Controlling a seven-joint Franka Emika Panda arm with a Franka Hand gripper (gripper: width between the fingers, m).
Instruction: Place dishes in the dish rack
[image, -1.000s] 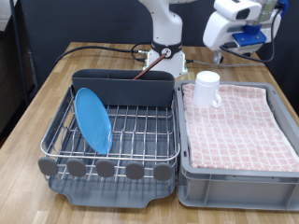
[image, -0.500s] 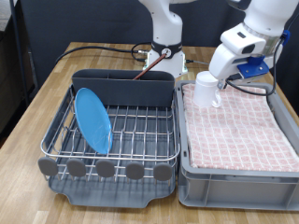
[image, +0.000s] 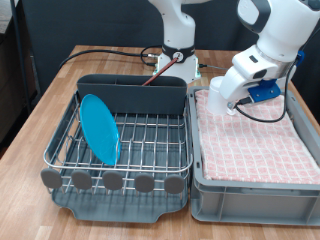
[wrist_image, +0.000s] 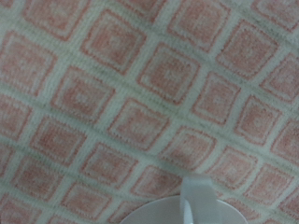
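The dish rack stands at the exterior view's left. The light-blue plate stands on edge in its wire grid. A dark reddish-brown wooden spoon leans out of the grey caddy. My gripper is low over the white mug at the far left corner of the cloth-lined bin, and the hand hides the right part of the mug. The wrist view shows pink checked cloth and the mug's white rim and handle at the picture's edge. No fingers show there.
The grey bin lined with pink checked cloth fills the exterior view's right, beside the rack. The robot base and black cables are behind the rack. Everything sits on a wooden table.
The arm has come down from the exterior view's top right to the mug. The hand now covers part of the mug, which showed whole before. The plate and the spoon have not moved.
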